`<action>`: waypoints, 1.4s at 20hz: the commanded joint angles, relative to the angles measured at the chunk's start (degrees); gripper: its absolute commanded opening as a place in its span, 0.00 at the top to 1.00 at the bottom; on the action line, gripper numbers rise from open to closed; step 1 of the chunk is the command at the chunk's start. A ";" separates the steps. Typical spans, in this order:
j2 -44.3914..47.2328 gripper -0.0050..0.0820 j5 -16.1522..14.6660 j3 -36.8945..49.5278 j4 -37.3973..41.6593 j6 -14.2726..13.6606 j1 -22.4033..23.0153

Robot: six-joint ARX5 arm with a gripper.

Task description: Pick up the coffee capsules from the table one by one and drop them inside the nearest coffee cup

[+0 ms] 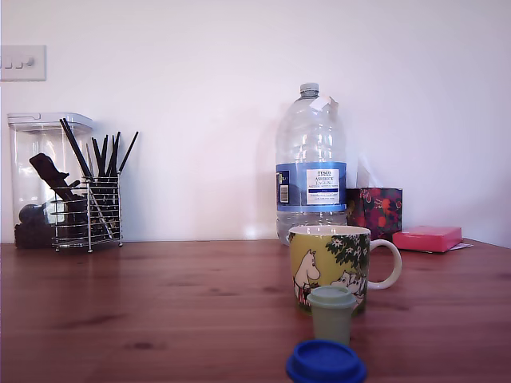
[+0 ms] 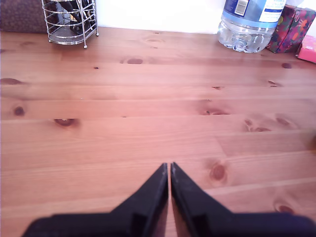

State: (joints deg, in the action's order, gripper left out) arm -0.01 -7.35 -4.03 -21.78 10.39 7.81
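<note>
In the exterior view, the reddish-brown wooden table (image 1: 160, 303) with its grain and dark knots runs across the lower half of the scene. The ceramic coffee cup (image 1: 329, 259), printed with yellow-green cartoon art of white hippo-like figures and a leafy tree, stands right of centre with its white handle toward the exterior view's right. Just in front of it the pale sage green tapered coffee capsule (image 1: 332, 313) stands on the wood, overlapping the mug's lower edge in the picture; whether they touch I cannot tell. Nearer the camera, the deep blue flanged coffee capsule (image 1: 326, 363) sits at the bottom edge, partly cut off. Behind the mug rises a large clear plastic water bottle (image 1: 310, 163) with a blue label. To its right are a dark floral tissue box (image 1: 375, 209) and a flat pink box (image 1: 427, 238). Toward the exterior view's left stand a wire utensil holder (image 1: 89, 211) of black sticks and a clear lidded container (image 1: 36, 175) behind it. My arm does not appear here.

In the wrist view, my black gripper (image 2: 169, 168) hangs over bare table, fingers pressed together with only a hairline seam between them and nothing held. The bottle's base, the wire holder and the tissue box line the far edge by the wall. Neither capsule shows here, and only a sliver of the mug shows at the right edge.
</note>
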 commanded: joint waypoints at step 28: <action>2.95 0.97 -20.81 0.46 10.84 1.57 6.75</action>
State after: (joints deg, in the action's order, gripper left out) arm 2.00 -27.66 -4.03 -11.60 11.86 13.89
